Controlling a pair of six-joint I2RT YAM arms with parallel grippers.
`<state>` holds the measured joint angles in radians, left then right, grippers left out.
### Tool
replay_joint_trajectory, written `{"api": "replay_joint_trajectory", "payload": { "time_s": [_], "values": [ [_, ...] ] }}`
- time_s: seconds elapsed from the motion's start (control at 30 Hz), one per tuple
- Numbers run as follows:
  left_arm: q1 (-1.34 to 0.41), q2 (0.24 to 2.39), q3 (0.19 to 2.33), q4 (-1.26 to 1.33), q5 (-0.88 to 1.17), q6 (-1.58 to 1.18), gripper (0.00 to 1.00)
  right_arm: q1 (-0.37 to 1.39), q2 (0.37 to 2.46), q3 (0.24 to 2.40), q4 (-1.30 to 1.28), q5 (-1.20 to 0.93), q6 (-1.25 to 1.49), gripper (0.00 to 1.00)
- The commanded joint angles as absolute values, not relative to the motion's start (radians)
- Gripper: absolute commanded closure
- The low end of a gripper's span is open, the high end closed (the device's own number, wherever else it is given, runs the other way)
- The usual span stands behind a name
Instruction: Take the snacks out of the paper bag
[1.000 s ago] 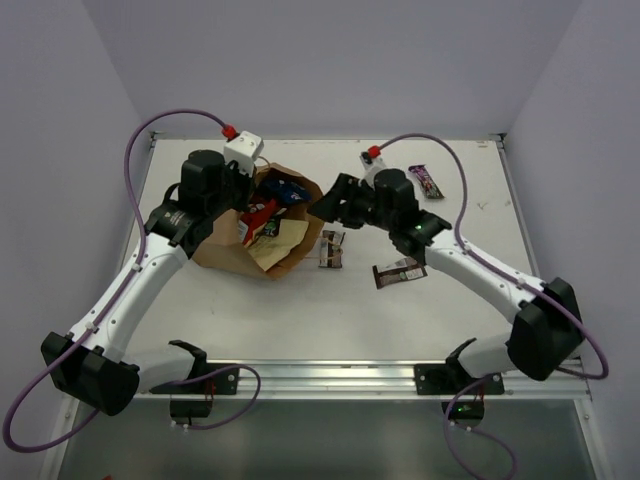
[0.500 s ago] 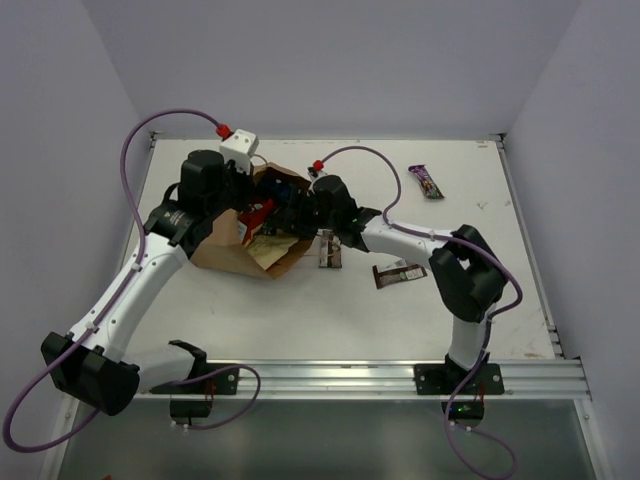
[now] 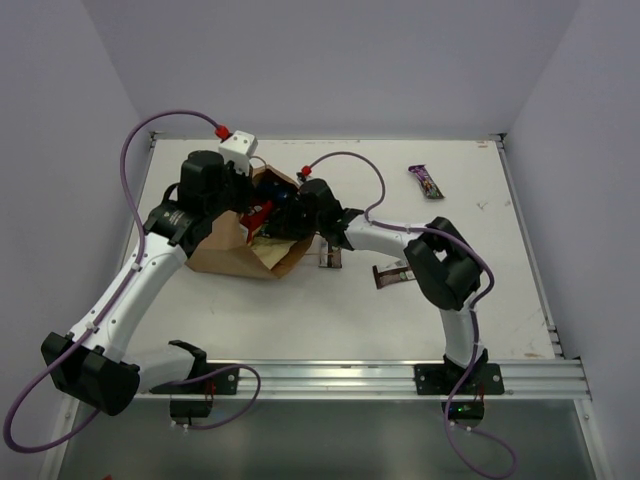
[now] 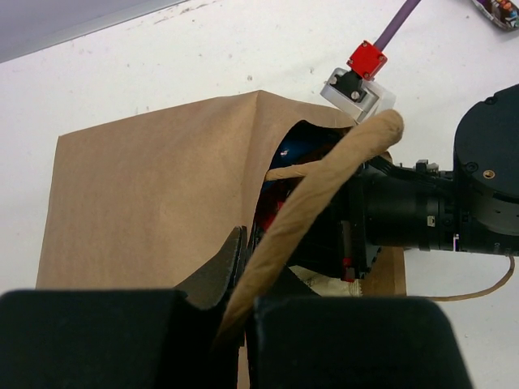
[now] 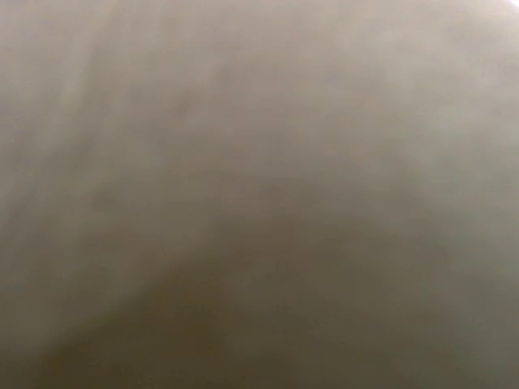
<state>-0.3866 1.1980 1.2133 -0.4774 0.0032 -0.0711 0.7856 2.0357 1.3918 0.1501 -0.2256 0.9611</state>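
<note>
A: So, from above, where is the paper bag (image 3: 228, 252)?
B: Lying on its side on the table (image 3: 500, 300), directly under the left end effector (image 3: 250, 197), which sits at the rim of its mouth. The right end effector (image 3: 293, 207) reaches into that mouth from the opposite side. Red snacks (image 3: 262, 212) show just beside it, inside the bag.
A: Anything outside the bag?
B: Two dark brown bars (image 3: 392, 276) lie behind the right end effector, along its arm. A purple bar (image 3: 425, 181) lies well apart, farther back.
A: And the left wrist view?
B: The left end effector (image 4: 235, 312) is pressed together on the bag's twisted loop handle (image 4: 324, 186). Ahead of it the bag gapes, a blue packet (image 4: 304, 142) inside, and the right arm's black wrist (image 4: 430, 219) fills the opening.
A: The right wrist view?
B: Only a tan-brown blur. I cannot tell whether the right end effector is pinching something.
</note>
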Motion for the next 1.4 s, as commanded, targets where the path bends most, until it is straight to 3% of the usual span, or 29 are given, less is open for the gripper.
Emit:
{"api": "replay_joint_trajectory", "payload": {
  "time_s": [0.0,0.27,0.67,0.83,1.0,1.07,1.2,1.3,1.37],
  "values": [
    [-0.385,1.163,1.23,-0.417,0.005,-0.089,1.0,0.792,2.002,1.428,0.17,-0.199,0.931,0.99],
    [-0.379,1.15,1.18,-0.423,-0.141,-0.04,1.0,0.735,1.734,1.356,0.089,-0.259,0.835,1.0],
    [-0.305,1.184,1.166,-0.399,-0.176,-0.005,1.0,0.346,1.269,1.074,-0.037,-0.477,0.756,1.0],
    [-0.304,1.184,1.177,-0.405,-0.166,0.028,1.0,0.23,1.21,0.953,-0.048,-0.453,0.744,1.0],
    [-0.304,1.175,1.186,-0.414,-0.121,0.046,1.0,0.163,1.291,0.896,-0.02,-0.442,0.73,1.0],
    [-0.304,1.17,1.187,-0.422,-0.095,0.055,1.0,0.134,1.33,0.903,-0.1,-0.372,0.704,0.91],
    [-0.304,1.173,1.195,-0.448,-0.025,0.066,1.0,0.121,1.344,0.96,-0.282,-0.136,0.657,0.36],
    [-0.304,1.17,1.204,-0.469,-0.005,0.06,1.0,0.146,1.284,0.988,-0.298,-0.081,0.646,0.19],
    [-0.305,1.17,1.213,-0.474,0.029,0.058,1.0,0.211,1.253,1.006,-0.278,-0.095,0.653,0.16]
  ]
}}
